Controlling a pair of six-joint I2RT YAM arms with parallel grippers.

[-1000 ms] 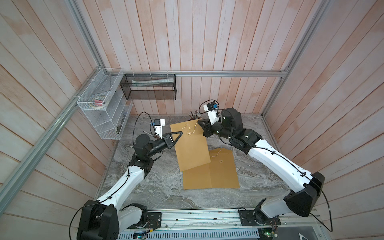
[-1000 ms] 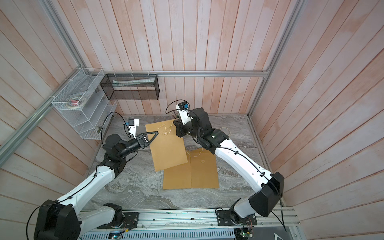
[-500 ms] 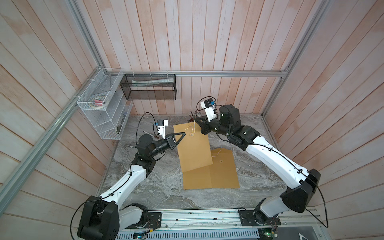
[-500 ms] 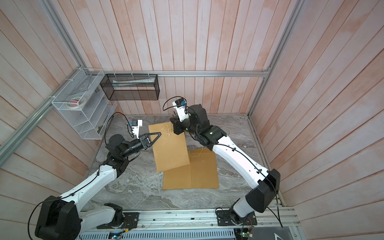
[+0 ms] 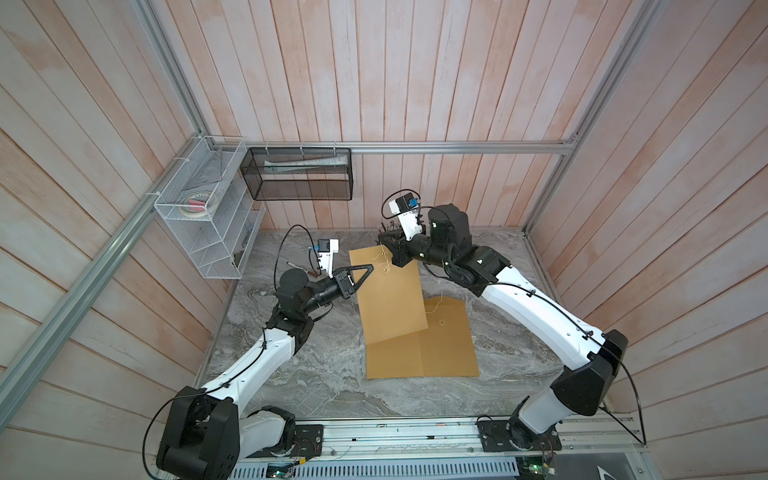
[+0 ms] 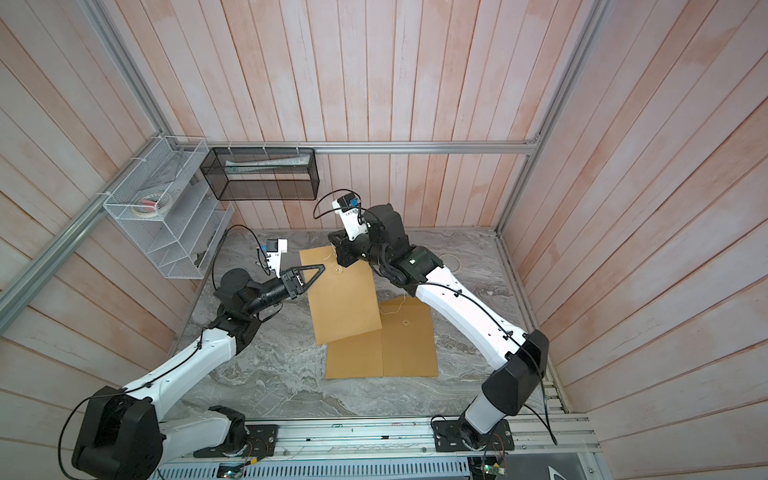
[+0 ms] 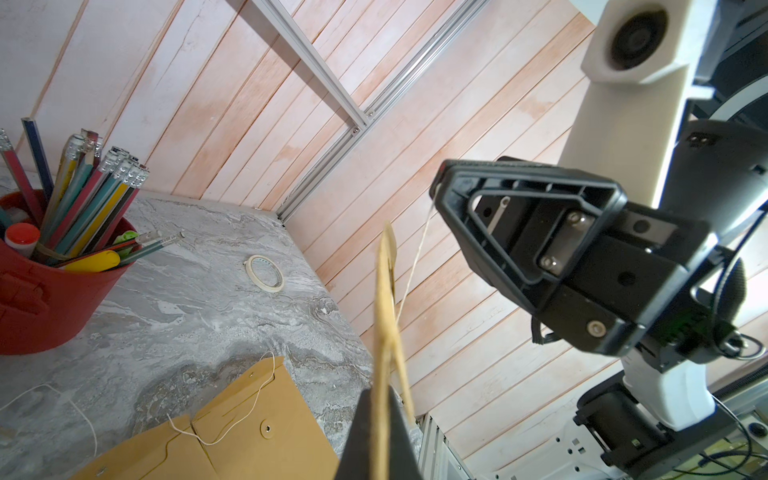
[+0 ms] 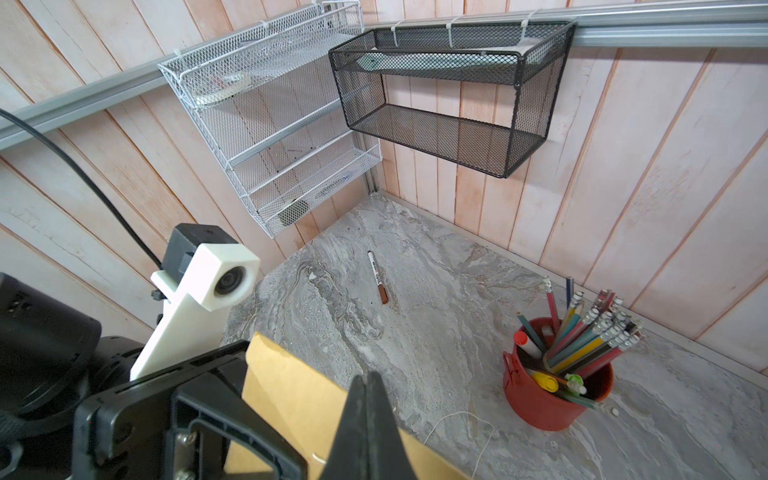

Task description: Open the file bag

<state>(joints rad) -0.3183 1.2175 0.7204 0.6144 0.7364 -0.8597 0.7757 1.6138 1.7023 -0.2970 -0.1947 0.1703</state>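
The file bag [image 5: 390,299] [image 6: 343,299] is a brown paper envelope lifted off the table, its lower end over two more brown envelopes [image 5: 444,345] lying flat. My left gripper [image 5: 371,268] [image 6: 322,267] is shut on its upper left edge; in the left wrist view the file bag [image 7: 384,324] stands edge-on between the jaws of the left gripper [image 7: 382,399]. My right gripper [image 5: 380,241] [image 7: 437,189] is shut above the bag's top edge, and a thin white string [image 7: 415,257] runs from its tip down to the bag. In the right wrist view the right gripper [image 8: 370,384] shows jaws pressed together over the file bag [image 8: 291,390].
A red cup of pencils [image 8: 552,399] [image 7: 37,291] stands at the back of the table. A tape roll [image 7: 266,272] and a brown marker [image 8: 377,277] lie on the marble. A white wire rack [image 5: 208,216] and a black mesh basket [image 5: 299,174] hang on the walls.
My right gripper has moved left along the bag's top edge. The left gripper and the held bag have shifted slightly right. Both grippers stay shut.
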